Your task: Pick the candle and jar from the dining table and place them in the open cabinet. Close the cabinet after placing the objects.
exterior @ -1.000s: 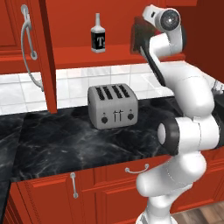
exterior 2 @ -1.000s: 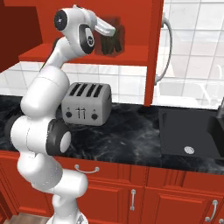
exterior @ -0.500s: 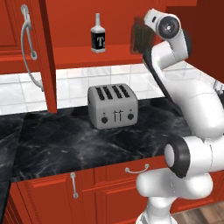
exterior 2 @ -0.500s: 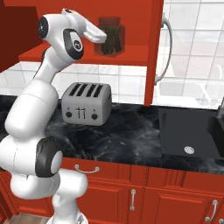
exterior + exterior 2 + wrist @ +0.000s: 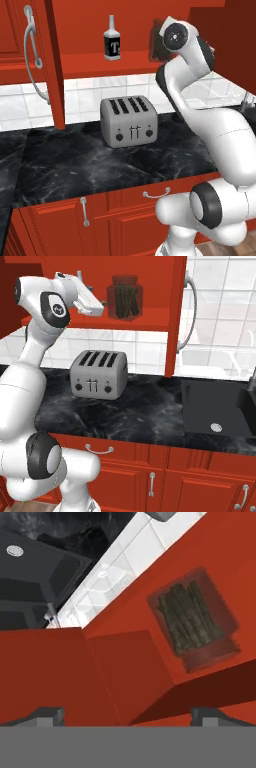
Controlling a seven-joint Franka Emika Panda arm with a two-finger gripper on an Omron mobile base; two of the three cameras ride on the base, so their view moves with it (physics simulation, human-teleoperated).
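Bottle point(image 5: 112, 45) with a white "T" on its black label stands left of the gripper point(image 5: 102, 306). Gripper's spread wide and empty, glass jar point(image 5: 125, 297) of dark sticks just beyond it on the red cabinet point(image 5: 150, 323) shelf.

Evenly lit, computer-rendered kitchen pictures, bright throughout but slightly blurry, with no grain or bending at the edges. Light seems to fall softly from above and in front. The boxy silver four-slot toaster point(image 5: 129, 121) casts a faint dark patch on the glossy black white-veined marble counter point(image 5: 100, 167), which shows a dull sheen. The open red wooden wall cabinet point(image 5: 150, 306) is darker inside; in the hand view its shaded underside reads deep maroon.
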